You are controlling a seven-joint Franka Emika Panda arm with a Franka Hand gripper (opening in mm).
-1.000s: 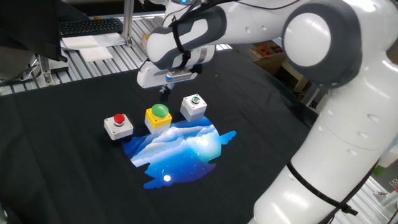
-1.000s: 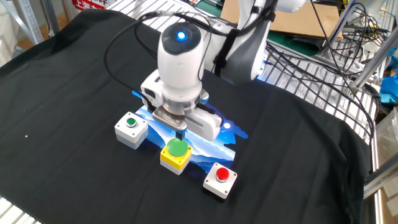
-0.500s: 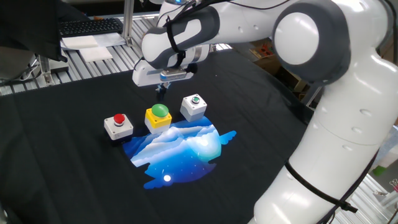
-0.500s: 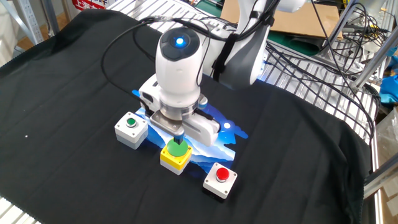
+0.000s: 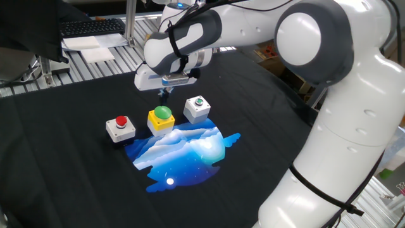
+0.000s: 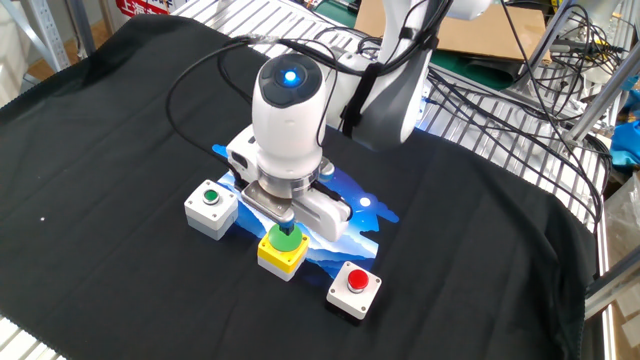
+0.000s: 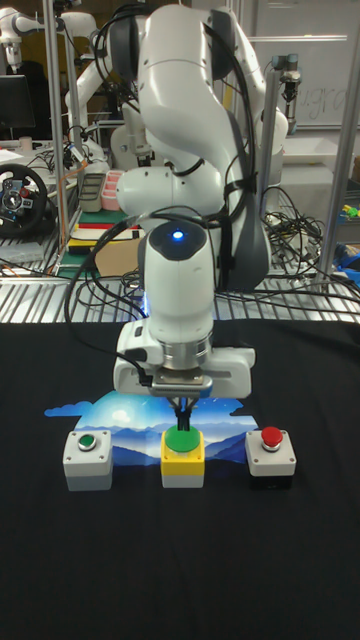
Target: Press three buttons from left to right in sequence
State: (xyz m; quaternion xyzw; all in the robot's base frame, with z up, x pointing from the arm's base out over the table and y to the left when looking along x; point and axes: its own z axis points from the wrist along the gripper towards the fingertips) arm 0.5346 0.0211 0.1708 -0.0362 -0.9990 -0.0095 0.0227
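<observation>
We judge the step in hand to be the press on the middle button, the large green dome on its yellow plastic box (image 7: 182,452). The gripper (image 7: 183,417), a dark narrow tip below a white rounded wrist housing, hangs directly above that dome; in the tall fixed view the tip reaches the dome's upper edge, though we cannot confirm contact. The fingers are fully shut, and they hold nothing.

To press well, we descend vertically and centred on the dome. Its curved, glossy surface will probably deflect an off-centre tip sideways. The box looks light and rests on soft black cloth (image 5: 76,183), so an angled push may well slide it.

The three buttons stand in one row, near but apart. The red mushroom cap on a white box (image 5: 120,126) lies at one end, the small green cap on a white box (image 5: 197,108) at the other. A glossy blue printed patch (image 5: 183,152) lies flat just beside the row.
</observation>
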